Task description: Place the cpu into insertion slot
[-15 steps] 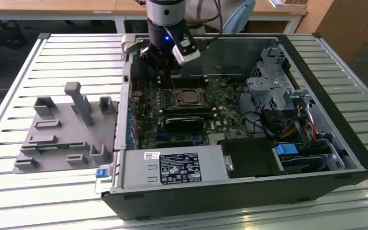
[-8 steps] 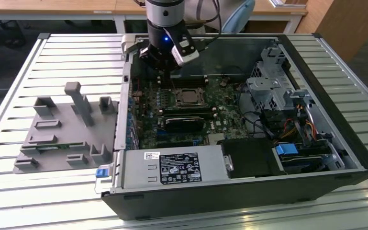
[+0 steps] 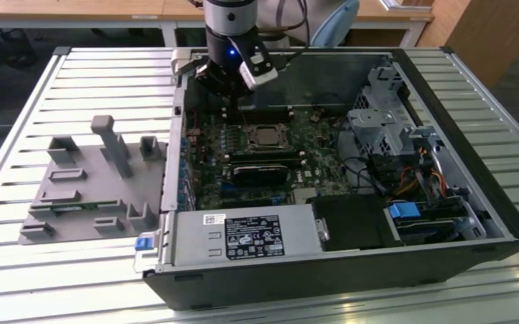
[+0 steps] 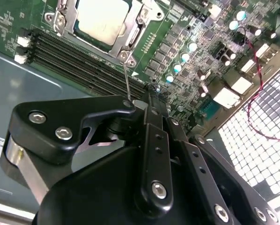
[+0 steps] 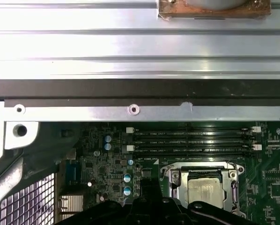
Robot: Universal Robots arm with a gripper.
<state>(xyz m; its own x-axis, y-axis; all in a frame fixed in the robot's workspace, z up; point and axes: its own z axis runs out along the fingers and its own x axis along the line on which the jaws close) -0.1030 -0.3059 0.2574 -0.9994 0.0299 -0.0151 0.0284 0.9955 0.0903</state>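
Gripper (image 3: pixel 230 94) hovers over board, near cpu (image 4: pixel 101 18), not touching; closed, empty. Cpu lies flat in insertion slot (image 4: pixel 130 35), silvery face up. Likely light, stiff, slick, fragile underneath: grip opposite edges.

Cpu seated in insertion slot

The cpu (image 5: pixel 204 191) lies flat inside the metal frame of the insertion slot (image 5: pixel 201 167) on the green board (image 5: pixel 271 187). Memory slots (image 5: pixel 191 140) run just beside the frame, between it and the case wall (image 5: pixel 130 47).

Silvery square cpu (image 4: pixel 101 19), lying flat, seated in metal-framed insertion slot (image 4: pixel 133 33)
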